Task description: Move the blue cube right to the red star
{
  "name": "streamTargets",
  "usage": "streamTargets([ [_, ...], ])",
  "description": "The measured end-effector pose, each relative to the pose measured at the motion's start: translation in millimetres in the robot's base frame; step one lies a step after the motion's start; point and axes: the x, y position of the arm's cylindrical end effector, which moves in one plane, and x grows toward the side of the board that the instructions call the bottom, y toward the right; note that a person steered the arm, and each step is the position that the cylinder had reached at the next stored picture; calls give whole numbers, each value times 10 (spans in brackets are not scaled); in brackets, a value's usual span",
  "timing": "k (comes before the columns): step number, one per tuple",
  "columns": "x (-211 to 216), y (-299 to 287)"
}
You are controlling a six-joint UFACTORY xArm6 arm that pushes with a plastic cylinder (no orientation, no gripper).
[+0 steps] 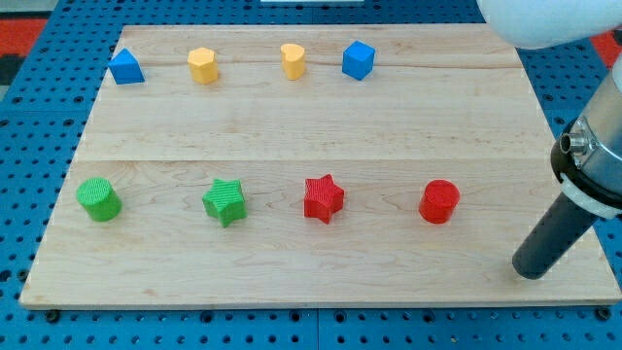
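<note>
The blue cube (358,59) sits near the view's top, right of centre. The red star (324,197) lies in the lower row, a little left of and well below the cube. My tip (530,270) rests on the board at the lower right, to the right of the red cylinder (439,201) and far from both the cube and the star. The rod rises up to the view's right.
Wooden board (311,117) on a blue pegboard. Top row from the left: blue triangular block (126,67), yellow hexagon block (202,65), yellow heart-like block (293,60). Lower row: green cylinder (99,198), green star (224,201).
</note>
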Motion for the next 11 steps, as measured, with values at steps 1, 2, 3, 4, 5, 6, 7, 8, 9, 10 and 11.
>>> streamTargets([
  [1,0,-76],
  [2,27,-125],
  [3,43,-221],
  [4,43,-286],
  [5,-477,-202],
  [6,-1338,211],
  [7,-1520,296],
  [8,-1519,296],
  [9,-1331,370],
  [10,-850,369],
  [11,-828,410],
])
